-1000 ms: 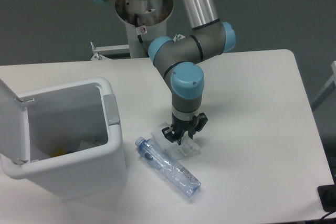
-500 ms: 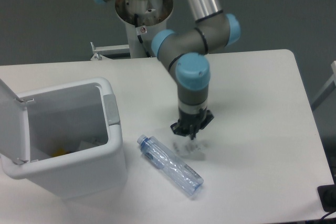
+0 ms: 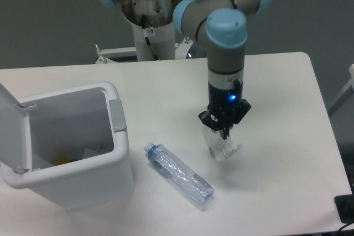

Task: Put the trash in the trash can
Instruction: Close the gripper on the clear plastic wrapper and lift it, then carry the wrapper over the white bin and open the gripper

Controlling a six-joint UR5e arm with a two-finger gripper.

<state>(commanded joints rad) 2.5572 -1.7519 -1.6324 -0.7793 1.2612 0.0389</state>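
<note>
The crushed bottle point(image 3: 179, 174) lies on the counter point(image 3: 276, 109) just beside the open trash can point(image 3: 74, 181), untouched. Farther back, the tool point(image 3: 223, 132) is pinched onto the crumpled wrapper point(image 3: 223, 146), which hangs clear of the counter. This looks like the carry step; next it must travel left over the can's mouth and let go.

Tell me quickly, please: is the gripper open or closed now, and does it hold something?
Gripper: closed on the clear wrapper, which hangs below its fingers, lifted off the table.
</note>
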